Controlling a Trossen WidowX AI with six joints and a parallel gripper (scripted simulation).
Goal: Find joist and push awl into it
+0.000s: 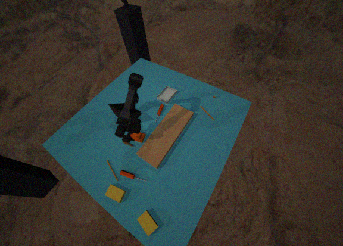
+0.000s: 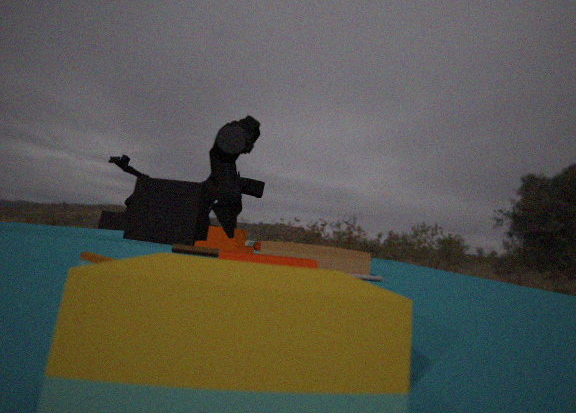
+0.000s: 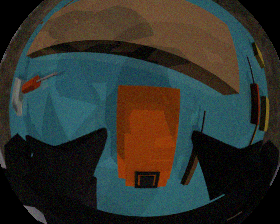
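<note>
The orange stud finder [image 1: 140,137] [image 2: 206,243] [image 3: 148,125] lies on the blue table beside the wooden floor panel [image 1: 168,136] [image 2: 325,257] [image 3: 191,35]. My gripper [image 3: 151,135] is open and points down low over the stud finder, one finger on each side of it in the wrist view, with nothing held. A short brown-handled tool with a thin dark shaft, which looks like the awl [image 1: 128,143] [image 2: 195,251] [image 3: 190,170], lies close beside the stud finder, near one finger. The pale tray [image 1: 167,94] [image 3: 17,100] is beyond the panel's far end. The joist is hidden.
Orange-handled screwdrivers lie near the tray [image 1: 160,109] and past the panel's near end [image 1: 127,174]. Thin wooden sticks [image 1: 112,171] [image 1: 207,113], a tiny block [image 1: 214,96] and two yellow blocks [image 1: 115,193] [image 1: 147,223] lie farther out.
</note>
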